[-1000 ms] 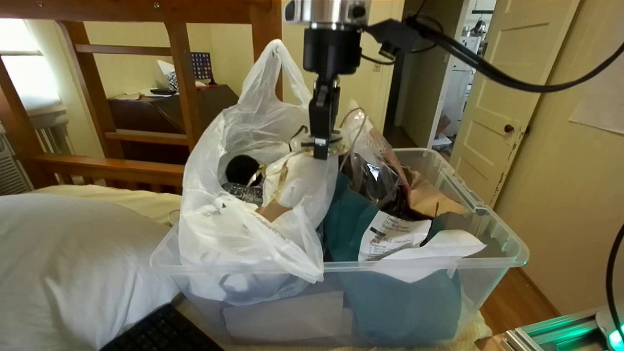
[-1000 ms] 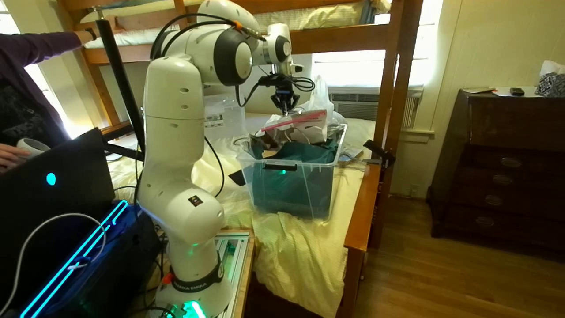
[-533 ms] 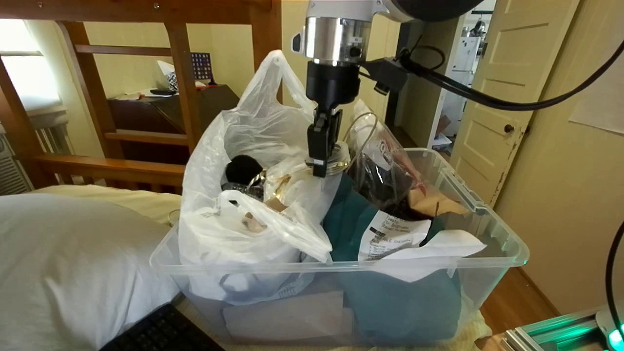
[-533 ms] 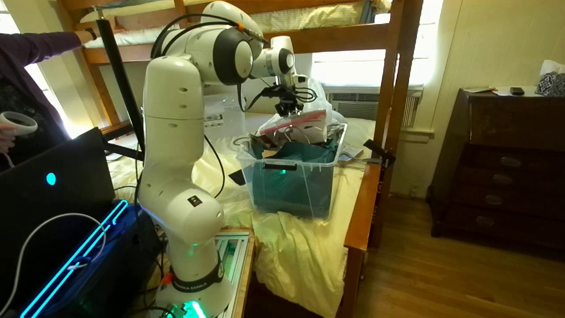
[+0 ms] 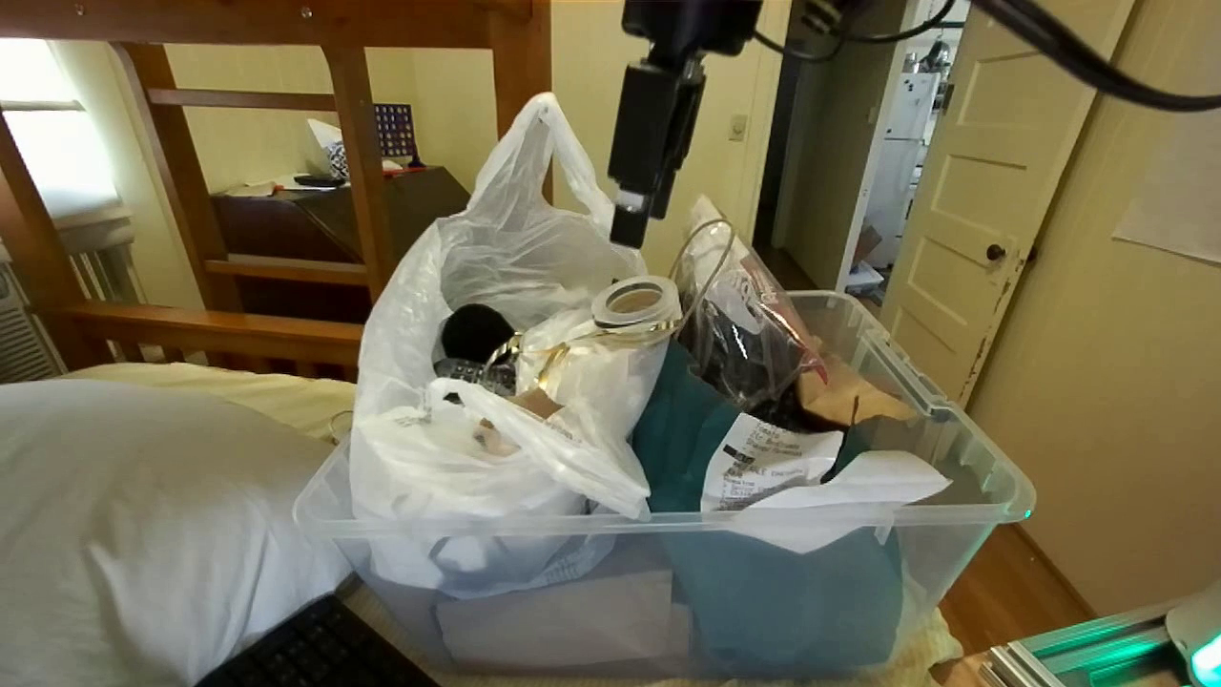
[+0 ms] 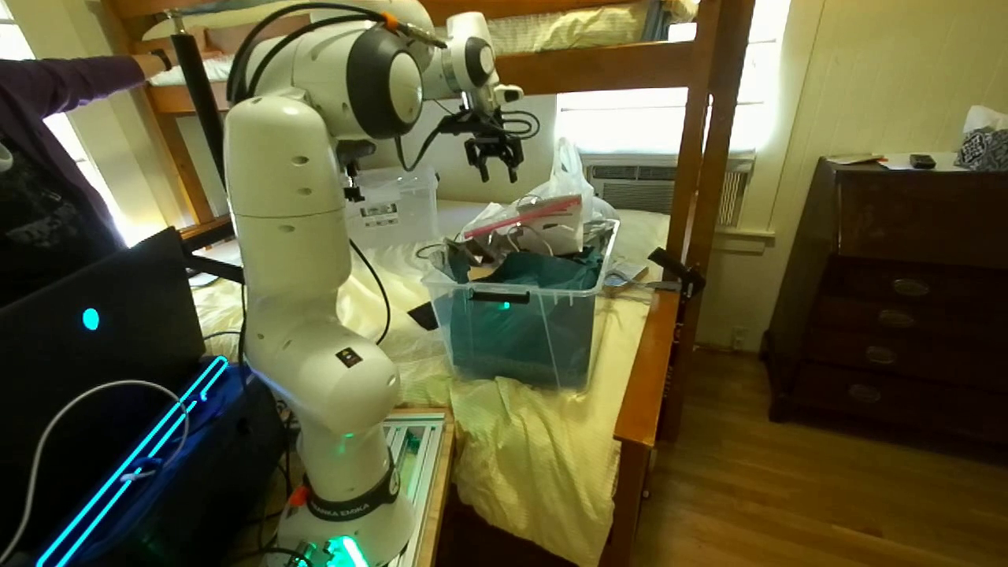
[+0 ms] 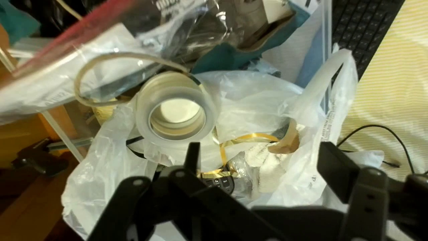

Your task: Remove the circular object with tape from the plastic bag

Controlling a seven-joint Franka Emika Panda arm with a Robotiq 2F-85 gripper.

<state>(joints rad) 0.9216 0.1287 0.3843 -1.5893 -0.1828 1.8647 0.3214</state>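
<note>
The circular object with tape is a translucent ring, looking stacked in layers, lying nearly flat on the edge of the white plastic bag beside the clear bag. In the wrist view the tape ring sits up and left of the jaws, apart from them. My gripper hangs above it. In the wrist view the gripper stands wide, nothing between its fingers, over the bag's opening. Inside the bag a keypad, gold ribbon and a black round thing show. The bag's lower contents are hidden.
The bag stands in a clear bin with a clear bag of dark contents, teal cloth or paper and a receipt. A tall bag handle rises near the gripper. A keyboard lies in front.
My gripper dipped with the ring about it, then opened and rose clear. The ring now stays behind on the bag's edge, lower than a second ago.
</note>
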